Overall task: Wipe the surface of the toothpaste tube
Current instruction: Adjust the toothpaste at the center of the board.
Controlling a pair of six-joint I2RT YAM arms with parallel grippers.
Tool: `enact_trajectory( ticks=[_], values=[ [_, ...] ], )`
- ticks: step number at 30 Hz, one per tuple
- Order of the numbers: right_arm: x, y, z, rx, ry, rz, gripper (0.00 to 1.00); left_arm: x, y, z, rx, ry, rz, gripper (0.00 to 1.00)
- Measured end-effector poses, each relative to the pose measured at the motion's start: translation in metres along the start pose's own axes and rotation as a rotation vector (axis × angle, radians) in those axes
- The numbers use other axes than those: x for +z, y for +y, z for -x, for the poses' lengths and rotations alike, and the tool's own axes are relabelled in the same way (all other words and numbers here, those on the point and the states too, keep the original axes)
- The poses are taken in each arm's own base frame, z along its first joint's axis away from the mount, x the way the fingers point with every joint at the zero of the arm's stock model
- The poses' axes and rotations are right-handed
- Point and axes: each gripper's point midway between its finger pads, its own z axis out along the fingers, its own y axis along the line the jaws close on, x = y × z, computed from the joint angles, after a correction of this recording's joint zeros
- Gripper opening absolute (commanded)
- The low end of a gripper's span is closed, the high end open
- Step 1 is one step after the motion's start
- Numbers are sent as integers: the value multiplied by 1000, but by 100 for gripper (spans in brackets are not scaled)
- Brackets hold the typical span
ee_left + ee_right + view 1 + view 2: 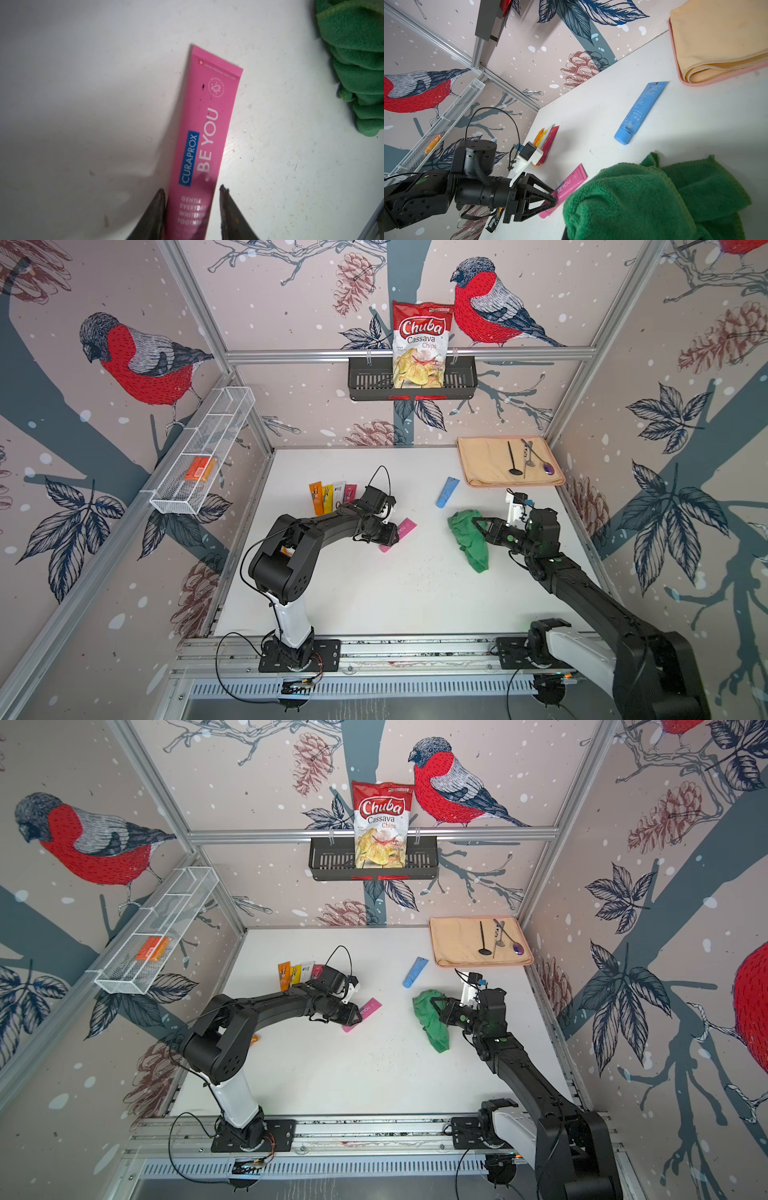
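Cloth [633, 197] clamped in right end effector [478, 526] — left one [192, 190] part-open astride tube [209, 116]

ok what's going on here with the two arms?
The left gripper has its jaws on either side of the pink toothpaste tube, toward its cap end. The tube lies on the table. A small gap shows on one side, so there is no firm grip yet. The right gripper is shut on a bunched green cloth, apart from the tube. No wiping yet; a dark speck sits on the tube.
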Motion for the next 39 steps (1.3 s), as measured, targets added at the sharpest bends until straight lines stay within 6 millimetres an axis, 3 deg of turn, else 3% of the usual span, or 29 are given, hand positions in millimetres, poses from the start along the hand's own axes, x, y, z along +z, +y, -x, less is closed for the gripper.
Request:
enact_trajectory(
  ticks=[11, 17, 21, 23, 30, 35, 39],
  values=[
    [-2, 2, 2, -7, -10, 3, 0, 4, -1, -1, 21, 0, 29, 10],
    [-4, 3, 4, -9, -17, 2, 0, -10, -28, -1, 142, -15, 171, 8],
    [-7, 3, 6, -11, -27, 1, 0, -17, -53, 11, 266, -63, 370, 9],
    [-9, 4, 8, -15, -35, 2, 0, -14, -54, 10, 319, -64, 516, 9],
    [-15, 6, 13, -20, -57, -2, 0, -7, -25, -16, 479, -21, 1014, 8],
    [-19, 7, 16, -24, -70, -4, 0, -22, -34, -11, 556, -128, 1171, 9],
    [-19, 6, 16, -18, -66, -9, 0, -13, -45, -16, 636, -166, 1230, 10]
  ],
)
